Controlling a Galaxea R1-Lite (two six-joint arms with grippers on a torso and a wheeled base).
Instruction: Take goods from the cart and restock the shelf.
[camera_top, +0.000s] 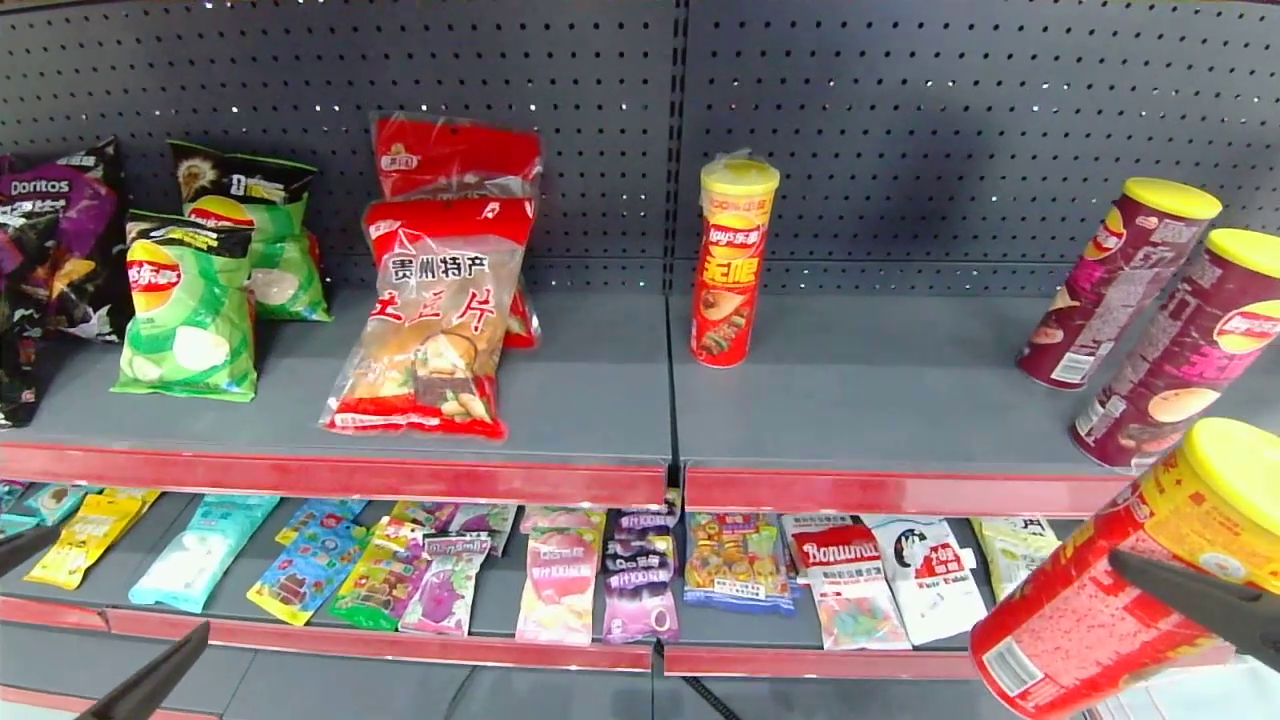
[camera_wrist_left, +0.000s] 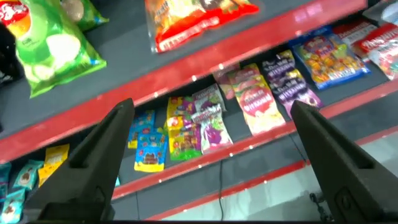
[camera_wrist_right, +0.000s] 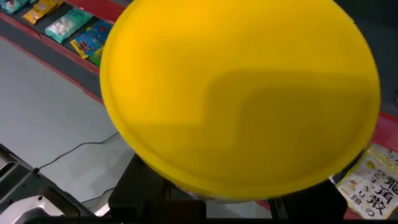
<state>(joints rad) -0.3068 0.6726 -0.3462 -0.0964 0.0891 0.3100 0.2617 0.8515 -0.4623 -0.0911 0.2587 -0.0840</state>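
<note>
Red cylindrical chip can with yellow plastic lid (camera_top: 1070, 630) clamped across its body in right end effector (camera_top: 1160, 585), tilted, held low and in front of grey metal shelf (camera_top: 860, 410), not yet on it. Left end effector (camera_wrist_left: 208, 155) spread wide, empty, hovering before candy packets (camera_wrist_left: 205, 118) on lower tier. Likely trouble: clipping red front lip (camera_top: 900, 490) on the way up; knocking over nearest maroon yellow-lidded can (camera_top: 1180, 360) beside open spot; releasing off-vertical, so toppling or rolling off.
</note>
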